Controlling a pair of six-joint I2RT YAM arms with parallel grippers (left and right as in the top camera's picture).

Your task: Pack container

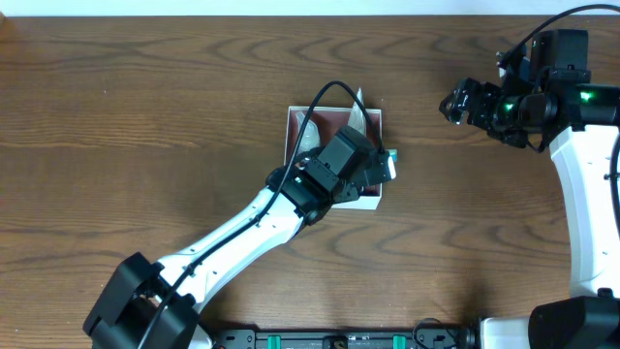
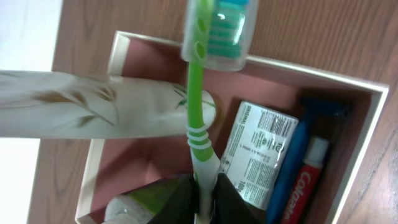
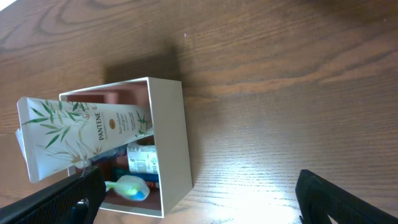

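Observation:
The container (image 1: 294,124) is a square white box with a pink inside, at the table's middle; it also shows in the left wrist view (image 2: 367,134) and the right wrist view (image 3: 171,137). Inside lie a white Pantene tube (image 2: 87,112), a green-and-white packet (image 2: 258,149), a blue razor (image 2: 298,155) and a Colgate tube (image 2: 305,186). My left gripper (image 2: 205,199) is shut on a green toothbrush (image 2: 198,93) with a clear head cap, held over the box. My right gripper (image 1: 455,102) is open and empty, off to the right above the table.
Bare brown wood table (image 1: 145,107) surrounds the box. A green-and-white tube (image 2: 134,205) lies in the box's far left corner beside my left fingers. The table's back edge runs along the top.

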